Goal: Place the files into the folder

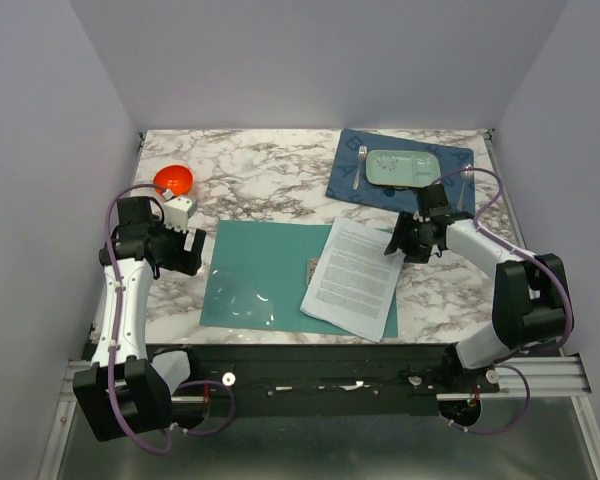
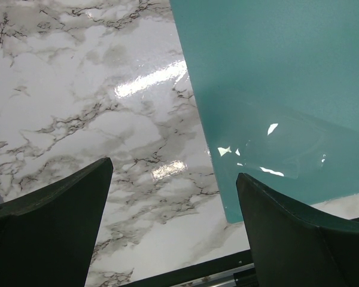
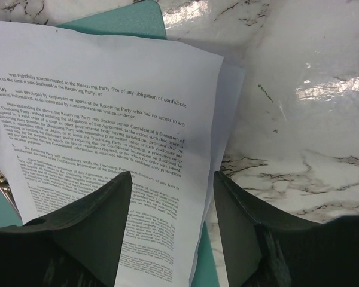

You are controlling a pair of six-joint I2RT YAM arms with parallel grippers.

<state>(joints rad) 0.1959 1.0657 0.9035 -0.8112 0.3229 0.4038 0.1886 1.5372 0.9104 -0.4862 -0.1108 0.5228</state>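
The thin, flat teal-green folder [image 1: 250,275] lies open. The white printed paper files [image 1: 355,275] rest askew on its right leaf and overhang the folder's right edge. The step in hand looks like squaring them inside, and next they likely need sliding toward the folder's spine. The right gripper [image 3: 173,176], jaws partly apart, straddles the sheets' edge near the folder's far right corner, clamping nothing evident. The left gripper [image 2: 173,169], wide open and empty, hovers beside the folder's left edge.

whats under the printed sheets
The files lie tilted on the right leaf of the open teal folder, their right edge overhanging the marble table. The folder surface beneath them is covered, but a small patterned piece shows partly from under their left edge.
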